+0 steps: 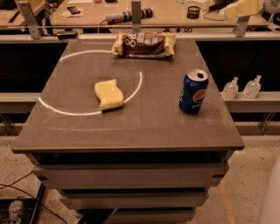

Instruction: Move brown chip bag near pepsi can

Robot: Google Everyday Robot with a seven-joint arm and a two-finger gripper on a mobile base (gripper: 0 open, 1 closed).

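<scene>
Camera view: pale pincer (243, 8) upper right, state we cannot tell; crinkly brown chip bag (143, 44) upper centre, blue aluminium pepsi can (193, 92) right.

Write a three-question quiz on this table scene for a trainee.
1. Fill in: the gripper is in the picture's upper ____ corner, beyond the table.
2. True or false: the brown chip bag touches the pepsi can.
3. Which lies at the table's far edge? A pepsi can, B brown chip bag, C gripper.
Key: 1 right; 2 false, they lie apart; 3 B.
</scene>
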